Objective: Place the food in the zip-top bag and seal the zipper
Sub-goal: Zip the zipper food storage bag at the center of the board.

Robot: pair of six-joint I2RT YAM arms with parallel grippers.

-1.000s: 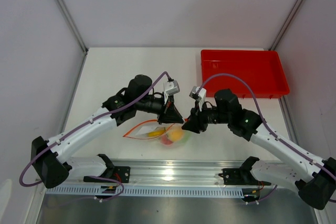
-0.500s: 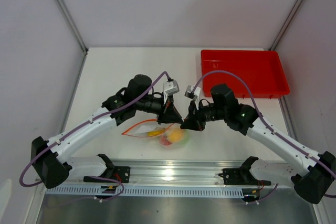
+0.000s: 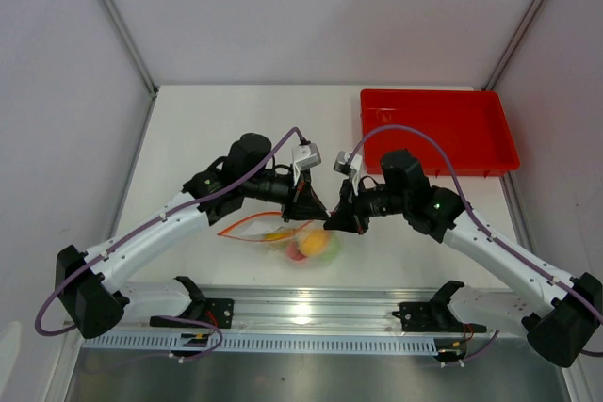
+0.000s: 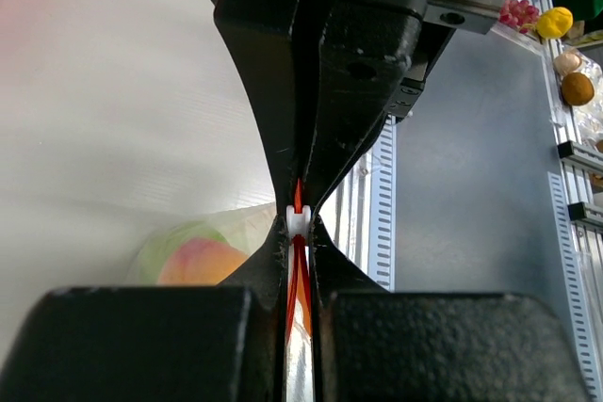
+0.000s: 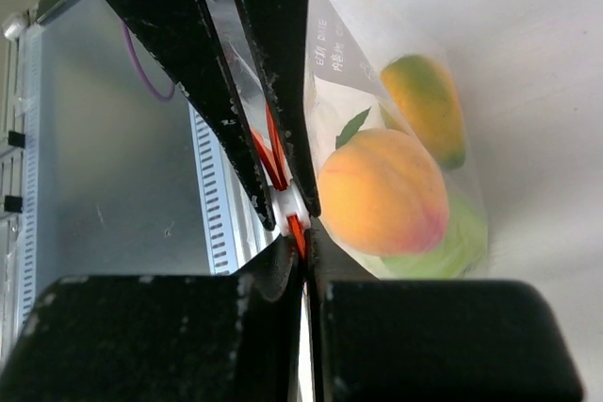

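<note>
Now that the right gripper has moved in from three o'clock and its jaws have clamped shut over the last second, both pincers pinch the zipper tip to tip. The left gripper was already clenched on that strip and has not budged. A small white piece, probably the slider, sits on the strip right between the two sets of fingers. The bag trails from them toward seven o'clock, its body resting on the table. All the food I can see on the table lies inside it. The tray sits well apart at one o'clock. Filling looks done, and I judge this double grip sets up the seal: one pincer anchors while the other draws along the strip.
</note>
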